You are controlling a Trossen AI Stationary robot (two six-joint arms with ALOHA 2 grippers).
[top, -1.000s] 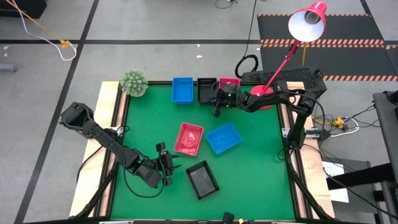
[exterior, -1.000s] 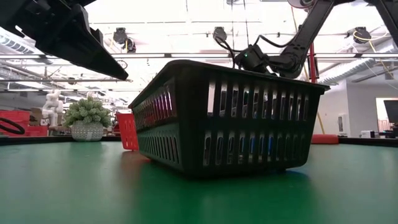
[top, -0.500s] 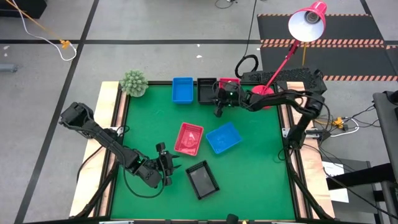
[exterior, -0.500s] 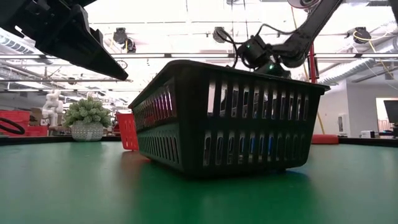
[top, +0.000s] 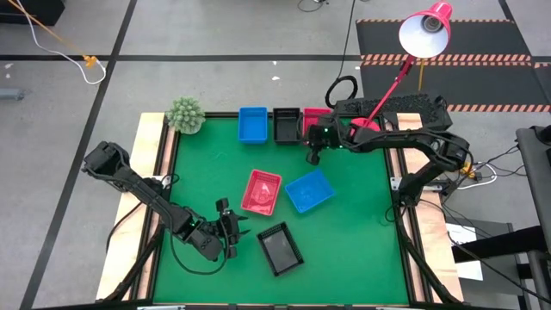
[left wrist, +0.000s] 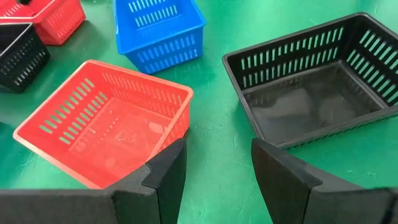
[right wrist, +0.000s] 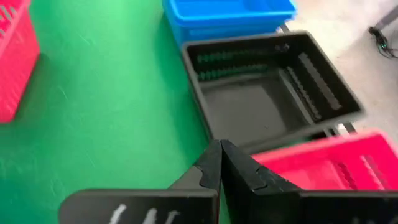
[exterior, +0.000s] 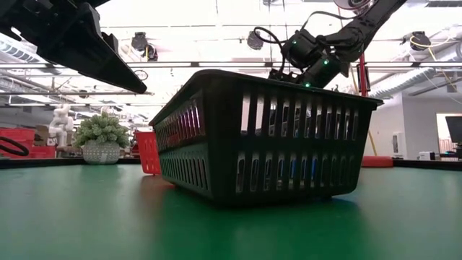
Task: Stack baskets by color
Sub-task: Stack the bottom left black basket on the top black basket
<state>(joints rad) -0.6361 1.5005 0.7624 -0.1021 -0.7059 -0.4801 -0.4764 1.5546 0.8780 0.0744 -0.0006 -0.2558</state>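
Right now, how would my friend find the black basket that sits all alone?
Start at the green table and look to its near edge, away from the row of baskets by the lamp. Beside the open left gripper sits the black basket. It is the only black basket there; its neighbours are red and blue.

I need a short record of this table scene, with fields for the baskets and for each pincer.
back row: blue basket, black basket and red basket side by side along the far edge
middle: loose red basket beside a loose blue basket
near edge: loose black basket
left pincer: open, empty, near the loose black basket
right pincer: shut, empty, just in front of the back row
other items: green plant at the far left corner, red lamp to the right
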